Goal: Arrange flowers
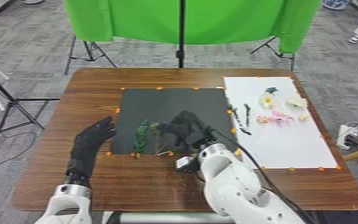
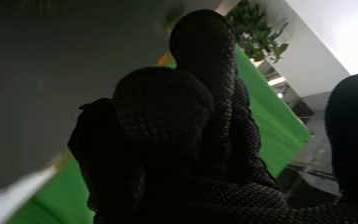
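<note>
Two green stems (image 1: 141, 137) lie on the black mat (image 1: 149, 102), centre of the frame; arrangement appears early-stage. Pink flowers (image 1: 280, 116) remain unplaced on the white sheet (image 1: 278, 150), right. Right robot hand (image 1: 187, 129): fingers nearly closed, above mat.

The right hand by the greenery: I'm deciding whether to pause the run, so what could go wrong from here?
The right hand is right beside the thin sprig and might knock it askew. The leafy sprig lies between both hands, so the left hand could brush it moving inward. The loose cable along the right arm might drag over the white sheet.
</note>
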`<state>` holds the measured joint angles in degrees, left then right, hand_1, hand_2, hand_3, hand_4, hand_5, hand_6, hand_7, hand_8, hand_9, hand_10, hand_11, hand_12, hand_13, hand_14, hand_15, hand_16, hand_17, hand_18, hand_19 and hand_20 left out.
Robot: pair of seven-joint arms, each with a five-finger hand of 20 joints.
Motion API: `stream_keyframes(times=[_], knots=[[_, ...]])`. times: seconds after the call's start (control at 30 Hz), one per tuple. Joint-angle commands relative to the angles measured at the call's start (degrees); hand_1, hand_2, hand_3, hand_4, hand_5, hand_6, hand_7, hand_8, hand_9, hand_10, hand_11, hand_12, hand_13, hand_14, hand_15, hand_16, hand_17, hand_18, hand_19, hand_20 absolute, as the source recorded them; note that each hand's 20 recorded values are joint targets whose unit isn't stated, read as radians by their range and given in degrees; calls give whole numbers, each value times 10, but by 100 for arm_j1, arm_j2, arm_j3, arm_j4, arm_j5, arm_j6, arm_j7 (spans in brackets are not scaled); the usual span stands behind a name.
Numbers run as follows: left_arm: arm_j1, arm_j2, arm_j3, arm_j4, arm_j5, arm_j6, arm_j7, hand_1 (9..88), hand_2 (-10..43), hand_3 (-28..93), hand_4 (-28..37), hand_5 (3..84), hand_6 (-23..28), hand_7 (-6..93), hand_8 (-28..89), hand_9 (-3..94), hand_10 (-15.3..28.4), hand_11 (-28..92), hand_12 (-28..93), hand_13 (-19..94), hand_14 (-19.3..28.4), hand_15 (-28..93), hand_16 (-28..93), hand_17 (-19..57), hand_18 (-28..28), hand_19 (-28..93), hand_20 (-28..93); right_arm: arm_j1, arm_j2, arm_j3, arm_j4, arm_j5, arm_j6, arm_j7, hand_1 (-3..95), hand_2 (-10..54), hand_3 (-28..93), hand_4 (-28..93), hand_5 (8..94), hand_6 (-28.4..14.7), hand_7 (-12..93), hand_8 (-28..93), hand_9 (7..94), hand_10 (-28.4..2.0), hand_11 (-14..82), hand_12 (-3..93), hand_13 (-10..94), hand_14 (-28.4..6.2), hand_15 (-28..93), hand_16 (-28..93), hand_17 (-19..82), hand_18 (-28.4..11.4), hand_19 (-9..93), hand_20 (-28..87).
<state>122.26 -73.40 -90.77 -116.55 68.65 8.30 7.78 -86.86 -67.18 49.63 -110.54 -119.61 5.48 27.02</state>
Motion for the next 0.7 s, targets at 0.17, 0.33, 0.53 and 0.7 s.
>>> stream_keyframes(times=[0.17,0.33,0.53,0.7], knots=[[108,-66,30,66,25,-43,-33,219,17,688,-283,424,47,107,-53,383,126,191,127,298,169,301,-3,32,130,128,191,-428,837,717,-834,729,-1301,223,164,32,605,-148,715,-33,145,-73,878,-139,368,265,925,-60,535,344,648,-139,932,528],[137,-77,18,53,24,-37,-20,220,17,687,-283,425,48,108,-54,383,126,190,126,297,168,302,-4,32,130,128,192,-597,1066,743,-1057,932,-1574,196,154,58,589,-155,727,-33,132,-78,888,-140,372,267,930,-60,543,340,656,-140,932,536],[100,-80,42,76,26,-72,-17,219,17,688,-283,425,49,108,-54,382,126,189,126,297,168,300,-4,32,130,128,192,-526,1076,618,-896,1163,-1619,261,152,66,586,-156,727,-32,127,-80,893,-142,373,270,933,-60,548,339,661,-139,932,541],[100,-84,57,84,17,-72,-16,218,16,689,-283,425,49,107,-54,382,126,190,126,297,168,301,-3,32,130,128,191,-384,965,537,-624,1169,-1598,370,151,67,586,-156,722,-33,122,-82,893,-142,373,271,934,-60,549,339,662,-139,932,543]])
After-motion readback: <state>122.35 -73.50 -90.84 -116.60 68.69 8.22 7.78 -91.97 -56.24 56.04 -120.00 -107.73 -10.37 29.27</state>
